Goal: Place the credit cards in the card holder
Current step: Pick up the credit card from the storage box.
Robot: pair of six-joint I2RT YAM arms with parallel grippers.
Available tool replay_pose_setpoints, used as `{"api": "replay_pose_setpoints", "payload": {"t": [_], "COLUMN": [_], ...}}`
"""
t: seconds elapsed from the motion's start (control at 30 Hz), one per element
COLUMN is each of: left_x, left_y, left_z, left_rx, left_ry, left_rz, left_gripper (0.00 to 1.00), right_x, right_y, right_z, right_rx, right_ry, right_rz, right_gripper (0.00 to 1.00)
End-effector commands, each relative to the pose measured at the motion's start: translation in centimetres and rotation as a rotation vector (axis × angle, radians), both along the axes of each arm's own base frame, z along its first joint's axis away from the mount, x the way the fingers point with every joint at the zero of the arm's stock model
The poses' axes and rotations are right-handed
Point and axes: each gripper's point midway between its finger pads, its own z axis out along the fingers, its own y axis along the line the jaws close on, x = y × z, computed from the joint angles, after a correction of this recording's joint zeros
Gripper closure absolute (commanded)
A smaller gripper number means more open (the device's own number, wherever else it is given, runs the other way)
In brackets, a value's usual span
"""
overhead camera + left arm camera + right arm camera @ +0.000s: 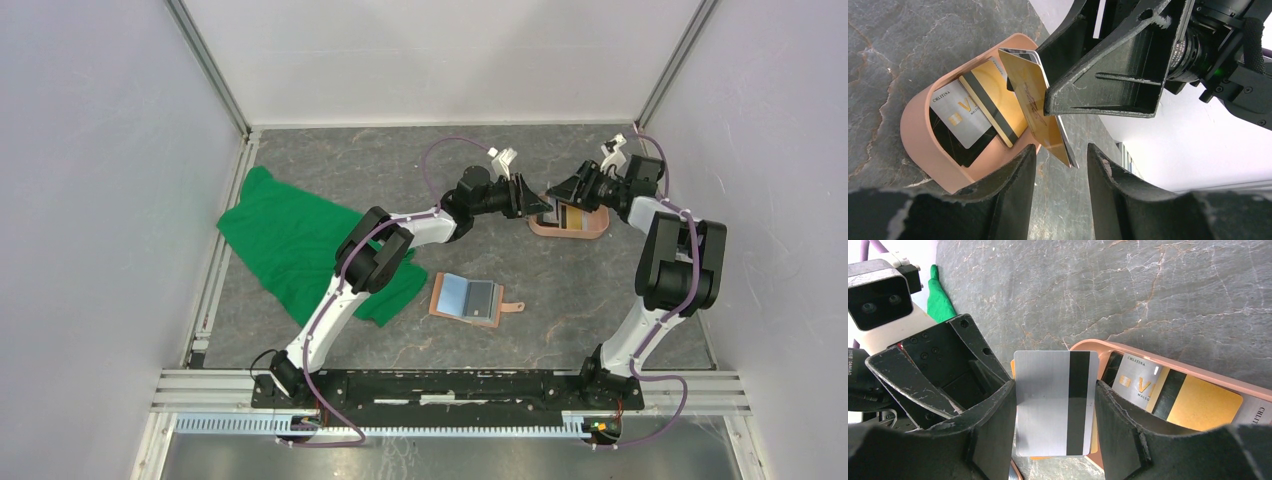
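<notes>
1. The right gripper [1054, 395] is clenched on two credit cards [1043, 405] set face to face. A silver card with a black stripe is turned toward its wrist camera, and a gold card [1035, 105] is pressed against its back. The pair is pinched by its long edges between the two fingers.
2. In the top view, the held pair is seen on edge at the 9 o'clock end of the tray [923, 135]. Whether it touches the rim cannot be told.
3. The left gripper [1062, 150] is released, with its fingers spread apart. The nearest corner of the held pair is seen at the mouth of the gap between them. No contact with either finger can be made out.
4. The salmon-pink tray is placed at 1 o'clock from the card holder [468, 298], well apart from it. More cards are stacked inside the tray: a pale card with gold lettering [960, 115], a striped gold card [993, 107] beside and overlapping it, and a dark card [948, 142] underneath.
5. The card holder is laid open and flat near the middle of the table [400, 170]. Its blue-grey pockets are turned up and its strap tab is pointed toward 3 o'clock. It is touched by neither gripper.
6. A crumpled green cloth [290, 240] is spread at 9 o'clock from the card holder and is partly covered by the left arm.
</notes>
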Motion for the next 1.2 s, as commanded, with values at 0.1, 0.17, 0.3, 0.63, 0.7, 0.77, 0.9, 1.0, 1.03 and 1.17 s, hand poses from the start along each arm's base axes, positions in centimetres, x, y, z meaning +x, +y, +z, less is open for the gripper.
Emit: {"api": "replay_pose_setpoints", "payload": {"t": [0.1, 0.17, 0.3, 0.63, 0.7, 0.77, 0.9, 1.0, 1.03, 1.17], "left_x": [0.0, 0.1, 0.1, 0.1, 0.2, 0.1, 0.3, 0.3, 0.4, 0.3], "left_y": [-0.6, -0.5, -0.5, -0.2, -0.2, -0.1, 0.1, 0.2, 0.3, 0.3], "left_z": [0.2, 0.2, 0.0, -0.4, -0.2, -0.2, -0.5, -0.8, -0.9, -0.9], "left_rx": [-0.039, -0.039, -0.039, -0.042, -0.052, -0.058, -0.057, -0.054, -0.053, -0.056], "left_ry": [0.009, 0.011, 0.016, 0.035, 0.035, 0.039, 0.044, 0.051, 0.054, 0.053], "left_rz": [-0.023, -0.021, -0.024, -0.027, -0.033, -0.040, -0.042, -0.042, -0.041, -0.046], "left_gripper": [0.54, 0.56, 0.60, 0.65, 0.65, 0.63, 0.62, 0.62, 0.62, 0.61], "right_x": [0.2, 0.1, 0.1, 0.1, 0.1, 0.1, 0.1, 0.1, 0.1, 0.1], "right_y": [0.0, 0.0, 0.0, -0.2, -0.2, -0.2, -0.2, -0.2, -0.1, -0.1], "right_z": [0.1, 0.0, 0.0, -0.1, -0.1, -0.1, -0.2, -0.2, -0.2, -0.2], "right_rx": [0.034, 0.038, 0.046, 0.058, 0.060, 0.060, 0.062, 0.065, 0.065, 0.067], "right_ry": [-0.011, -0.009, -0.006, -0.002, 0.000, -0.001, 0.000, 0.001, 0.003, 0.003], "right_rz": [0.011, 0.010, 0.011, 0.010, 0.010, 0.011, 0.012, 0.012, 0.013, 0.015], "right_gripper": [0.48, 0.48, 0.48, 0.47, 0.47, 0.47, 0.47, 0.47, 0.47, 0.47]}}
